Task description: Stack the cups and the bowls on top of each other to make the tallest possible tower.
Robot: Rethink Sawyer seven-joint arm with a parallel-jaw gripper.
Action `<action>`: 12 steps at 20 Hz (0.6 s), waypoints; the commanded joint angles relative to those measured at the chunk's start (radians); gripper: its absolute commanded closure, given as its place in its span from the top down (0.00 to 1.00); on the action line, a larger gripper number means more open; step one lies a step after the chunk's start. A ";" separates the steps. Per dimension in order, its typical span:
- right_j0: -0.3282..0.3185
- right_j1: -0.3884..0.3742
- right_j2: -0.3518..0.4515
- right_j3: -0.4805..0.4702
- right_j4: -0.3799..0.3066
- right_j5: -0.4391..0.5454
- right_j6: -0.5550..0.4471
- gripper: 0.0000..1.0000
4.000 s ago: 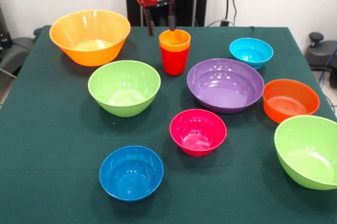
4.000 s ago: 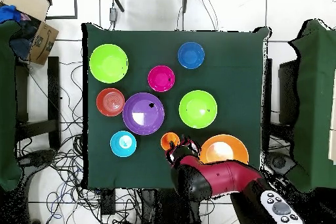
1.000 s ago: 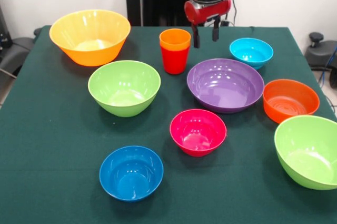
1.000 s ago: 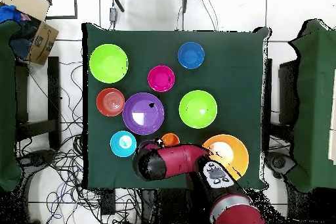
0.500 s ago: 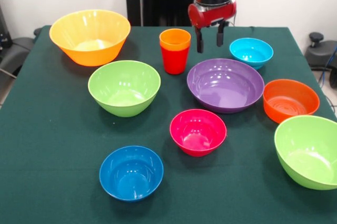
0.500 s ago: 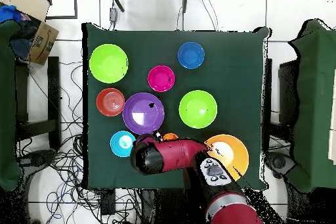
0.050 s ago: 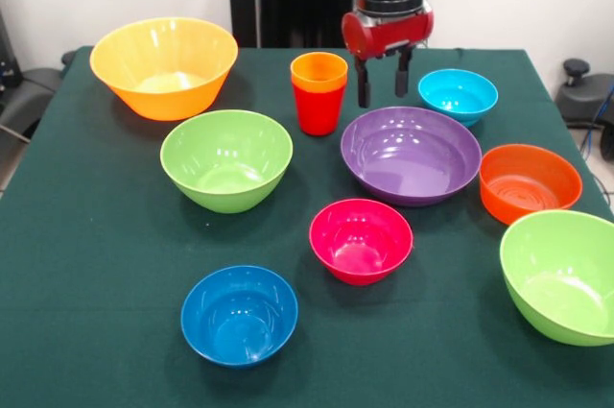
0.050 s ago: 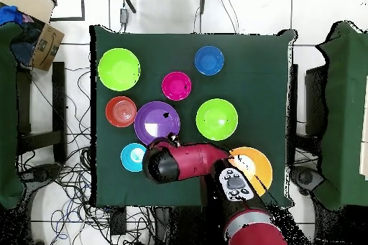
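Note:
The tower is a red cup (image 7: 318, 110) with an orange cup (image 7: 318, 72) nested inside, standing at the far middle of the table. My gripper (image 7: 384, 83) hangs open and empty just right of it, over the far rim of the purple bowl (image 7: 411, 154), between the cups and the light blue bowl (image 7: 458, 94). Loose bowls lie around: yellow-orange (image 7: 163, 64), lime green (image 7: 226, 158), pink (image 7: 361, 239), dark blue (image 7: 239, 314), orange (image 7: 530, 181), and a second lime green one (image 7: 561, 274). In the overhead view the arm (image 8: 187, 163) hides the cups.
A dark green cloth (image 7: 115, 264) covers the table. In the overhead view a cardboard box (image 8: 39, 30) sits off the table's corner and cables lie on the floor around it. The arm partly covers the yellow-orange bowl (image 8: 257, 169) there.
The gripper has left the orange cup, swung sideways away from it and come down a little over the purple bowl's far rim. It stays open. No bowl or cup has moved.

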 commanded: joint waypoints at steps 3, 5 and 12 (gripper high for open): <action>0.054 0.022 0.013 -0.180 0.011 0.087 0.094 1.00; 0.057 0.029 0.009 -0.192 0.003 0.067 0.095 1.00; 0.067 0.063 -0.023 -0.228 -0.015 0.009 0.114 1.00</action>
